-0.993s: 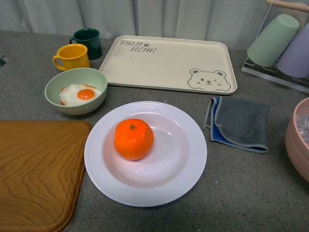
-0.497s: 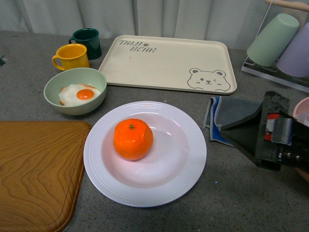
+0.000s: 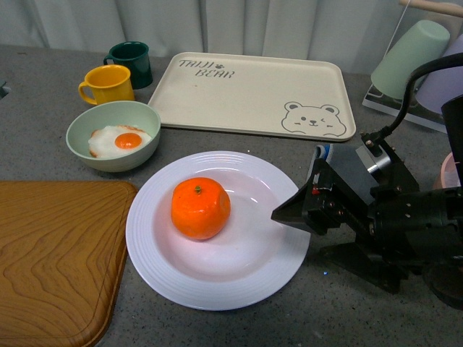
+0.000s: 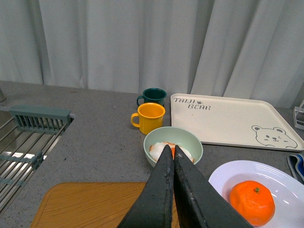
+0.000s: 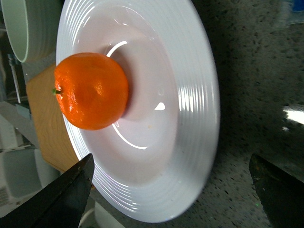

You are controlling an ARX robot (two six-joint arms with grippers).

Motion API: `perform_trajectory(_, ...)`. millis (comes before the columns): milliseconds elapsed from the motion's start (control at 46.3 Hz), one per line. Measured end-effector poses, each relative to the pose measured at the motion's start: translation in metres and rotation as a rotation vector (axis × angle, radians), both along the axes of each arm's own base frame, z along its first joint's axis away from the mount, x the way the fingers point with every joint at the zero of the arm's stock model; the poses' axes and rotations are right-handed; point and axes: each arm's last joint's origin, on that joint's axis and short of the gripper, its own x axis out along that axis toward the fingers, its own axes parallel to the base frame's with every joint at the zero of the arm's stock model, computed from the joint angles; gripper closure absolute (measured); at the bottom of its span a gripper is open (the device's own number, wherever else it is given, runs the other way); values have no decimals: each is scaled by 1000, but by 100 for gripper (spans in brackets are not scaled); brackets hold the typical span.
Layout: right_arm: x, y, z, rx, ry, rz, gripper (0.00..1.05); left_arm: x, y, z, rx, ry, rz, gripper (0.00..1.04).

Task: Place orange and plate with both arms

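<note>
Grey counter (image 3: 217,329) carries everything; wooden board (image 3: 51,253) lies at its front left corner; cream bear tray (image 3: 253,94) sits at the back, middle; white plate (image 3: 217,283) is at centre front, just beside the board's right edge, flat on the counter; right arm comes in low from the right, right gripper (image 3: 298,230) at the plate's right rim, jaws spread wide and holding nothing, one finger tip over the rim, cannot tell if it touches; from the right wrist camera the two dark fingers stand far apart with the plate's edge between them; pale green bowl (image 3: 108,160) with a fried egg (image 3: 116,141) sits behind and left of the plate; yellow mug (image 3: 108,85) and dark green mug (image 3: 132,61) are behind the bowl, side by side; orange (image 3: 200,208) rests in the plate's well, left of centre, stem dot up; left gripper (image 4: 170,151) shows only from its own wrist camera, fingers pressed together, nothing gripped, pointing towards the bowl.
</note>
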Motion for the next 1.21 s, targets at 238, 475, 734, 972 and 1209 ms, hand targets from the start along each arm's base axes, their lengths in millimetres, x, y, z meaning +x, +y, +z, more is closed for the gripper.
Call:
perform_trajectory(238,17,6,-12,54,52,-53,9,0,0,0,0,-1,0,101)
perform_trajectory(475,30,14,-19,109,86,-72,9,0,0,0,0,-2,0,101)
perform_trajectory(734,45,29,-28,84,190,-70,44,0,0,0,0,-2,0,101)
perform_trajectory(972,48,30,-32,17,226,-51,88,0,0,0,0,-2,0,99)
perform_trajectory(1209,48,32,-19,33,63,27,101,0,0,0,0,-2,0,57)
